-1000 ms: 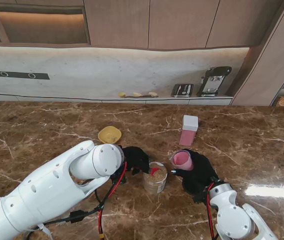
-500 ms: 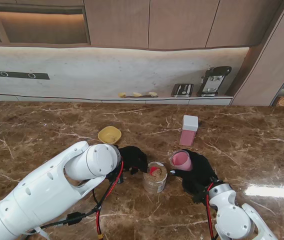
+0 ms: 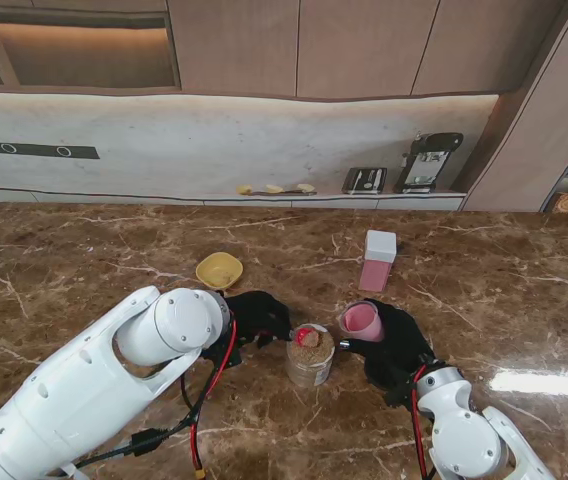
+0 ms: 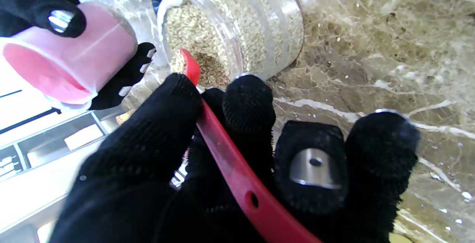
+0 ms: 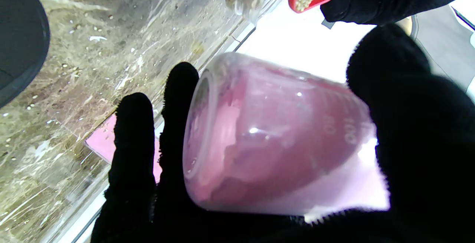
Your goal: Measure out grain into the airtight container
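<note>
The brown marble table carries everything, with the working group gathered near its centre and a little nearer to the stand. From about seven o'clock of that group the left robot hand is closed around the handle of a red scoop, pinched between thumb and fingers so that the bowl can be kept level; the bowl is seen loaded with grain over the mouth of the clear grain jar, which stands upright at the centre so that it can be dipped into from above. From about four o'clock the right robot hand is wrapped around a pink measuring cup, fingers on one side and thumb on the other, and the cup is held just beside the jar at roughly two o'clock, apparently tipped with its mouth toward the scoop so that the transfer path is kept short. The airtight container, pink with a white lid in place, is set well apart at about one o'clock, and a yellow dish lies at about eleven o'clock. It is judged that the loaded scoop is next to be emptied into the cup; spillage over the rim is the likely risk.
</note>
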`<state>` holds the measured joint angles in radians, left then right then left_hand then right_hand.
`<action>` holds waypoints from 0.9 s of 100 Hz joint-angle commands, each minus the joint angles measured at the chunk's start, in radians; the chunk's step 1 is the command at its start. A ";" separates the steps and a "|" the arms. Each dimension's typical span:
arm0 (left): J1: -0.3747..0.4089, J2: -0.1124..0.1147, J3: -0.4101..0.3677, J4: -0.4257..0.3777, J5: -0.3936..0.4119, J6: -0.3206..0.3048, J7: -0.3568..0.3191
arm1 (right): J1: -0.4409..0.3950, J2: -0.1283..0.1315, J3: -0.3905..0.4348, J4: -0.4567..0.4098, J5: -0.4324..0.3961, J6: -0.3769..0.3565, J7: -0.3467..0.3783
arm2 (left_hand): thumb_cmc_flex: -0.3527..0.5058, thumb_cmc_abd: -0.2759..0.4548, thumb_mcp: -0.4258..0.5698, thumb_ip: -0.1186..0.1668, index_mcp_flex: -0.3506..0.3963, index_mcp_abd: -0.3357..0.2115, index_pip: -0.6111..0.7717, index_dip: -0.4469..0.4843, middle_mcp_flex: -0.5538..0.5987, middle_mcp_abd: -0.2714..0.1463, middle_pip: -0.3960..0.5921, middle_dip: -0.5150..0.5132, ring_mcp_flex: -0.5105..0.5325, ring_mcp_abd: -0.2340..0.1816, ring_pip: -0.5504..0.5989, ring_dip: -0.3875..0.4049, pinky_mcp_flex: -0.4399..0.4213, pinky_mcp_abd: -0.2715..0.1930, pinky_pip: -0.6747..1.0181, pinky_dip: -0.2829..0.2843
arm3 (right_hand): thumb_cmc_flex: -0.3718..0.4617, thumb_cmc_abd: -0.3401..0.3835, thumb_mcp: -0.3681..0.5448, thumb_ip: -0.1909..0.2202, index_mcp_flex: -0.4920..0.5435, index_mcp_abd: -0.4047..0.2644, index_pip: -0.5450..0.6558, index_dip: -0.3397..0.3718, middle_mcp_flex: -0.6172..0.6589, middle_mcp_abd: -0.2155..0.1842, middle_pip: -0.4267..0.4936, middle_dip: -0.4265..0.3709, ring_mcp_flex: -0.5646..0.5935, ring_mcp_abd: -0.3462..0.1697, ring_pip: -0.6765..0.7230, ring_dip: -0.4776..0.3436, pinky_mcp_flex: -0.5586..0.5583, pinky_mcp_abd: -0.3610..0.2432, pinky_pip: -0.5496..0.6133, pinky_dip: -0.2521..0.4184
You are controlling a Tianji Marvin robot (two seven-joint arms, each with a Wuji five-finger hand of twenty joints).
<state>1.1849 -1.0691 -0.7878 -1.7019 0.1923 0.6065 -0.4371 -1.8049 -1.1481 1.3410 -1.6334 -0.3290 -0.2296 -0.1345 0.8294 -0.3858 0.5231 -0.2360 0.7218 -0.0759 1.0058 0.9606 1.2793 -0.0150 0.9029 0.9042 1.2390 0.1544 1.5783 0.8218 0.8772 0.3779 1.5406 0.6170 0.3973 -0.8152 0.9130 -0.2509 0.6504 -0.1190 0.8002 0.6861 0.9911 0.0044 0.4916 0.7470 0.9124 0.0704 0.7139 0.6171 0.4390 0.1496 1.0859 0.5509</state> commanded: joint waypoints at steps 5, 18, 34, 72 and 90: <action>0.025 -0.002 -0.019 -0.013 -0.004 0.000 0.008 | -0.007 -0.001 -0.002 0.001 0.003 0.007 0.012 | 0.085 0.057 0.019 0.035 0.001 -0.073 0.038 0.034 0.033 0.017 0.036 0.016 0.031 0.004 0.075 0.010 0.003 0.025 0.081 0.017 | 0.129 0.150 0.181 -0.041 0.091 -0.126 0.105 -0.001 0.040 -0.060 0.034 0.000 0.015 -0.048 0.017 -0.009 -0.004 -0.012 -0.013 -0.008; 0.051 -0.004 -0.055 -0.039 -0.012 0.001 0.020 | -0.007 -0.001 -0.003 0.002 0.001 0.009 0.012 | 0.088 0.058 0.017 0.035 0.001 -0.069 0.037 0.034 0.032 0.020 0.036 0.017 0.031 0.007 0.074 0.011 0.000 0.028 0.082 0.018 | 0.129 0.149 0.182 -0.041 0.091 -0.127 0.105 -0.001 0.039 -0.060 0.034 0.000 0.015 -0.048 0.017 -0.009 -0.004 -0.012 -0.013 -0.008; 0.074 -0.005 -0.095 -0.074 -0.025 0.007 0.029 | -0.005 -0.002 -0.004 0.002 -0.003 0.010 0.009 | 0.090 0.058 0.015 0.037 0.000 -0.070 0.037 0.034 0.032 0.018 0.036 0.017 0.031 0.005 0.074 0.012 0.000 0.026 0.082 0.019 | 0.129 0.151 0.182 -0.041 0.090 -0.126 0.105 -0.001 0.040 -0.059 0.034 0.000 0.016 -0.048 0.018 -0.009 -0.004 -0.012 -0.013 -0.008; 0.082 -0.021 -0.130 -0.120 -0.072 0.022 0.065 | 0.001 -0.002 -0.008 0.012 -0.010 0.003 0.003 | 0.094 0.059 0.009 0.039 0.002 -0.067 0.036 0.034 0.031 0.021 0.036 0.017 0.031 0.010 0.074 0.013 -0.001 0.030 0.081 0.021 | 0.130 0.153 0.181 -0.041 0.091 -0.126 0.106 -0.001 0.041 -0.059 0.035 0.001 0.016 -0.047 0.019 -0.008 -0.004 -0.012 -0.014 -0.008; 0.065 -0.029 -0.121 -0.128 -0.085 0.025 0.081 | 0.004 -0.003 -0.010 0.017 -0.011 -0.001 -0.001 | 0.096 0.059 0.007 0.040 0.002 -0.066 0.035 0.035 0.031 0.021 0.036 0.017 0.031 0.008 0.074 0.014 0.000 0.030 0.081 0.022 | 0.132 0.154 0.180 -0.041 0.091 -0.125 0.106 -0.001 0.041 -0.059 0.035 0.001 0.015 -0.046 0.019 -0.008 -0.004 -0.011 -0.015 -0.008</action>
<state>1.2606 -1.0888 -0.9158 -1.8216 0.1116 0.6257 -0.3606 -1.7959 -1.1484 1.3327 -1.6249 -0.3424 -0.2304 -0.1463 0.8301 -0.3851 0.5231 -0.2360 0.7218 -0.0730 1.0058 0.9613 1.2793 -0.0084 0.9032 0.9048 1.2390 0.1565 1.5783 0.8218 0.8761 0.3867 1.5406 0.6171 0.3973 -0.8152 0.9130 -0.2509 0.6504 -0.1190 0.8002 0.6861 0.9911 0.0044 0.4916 0.7470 0.9124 0.0704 0.7139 0.6170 0.4389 0.1496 1.0858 0.5509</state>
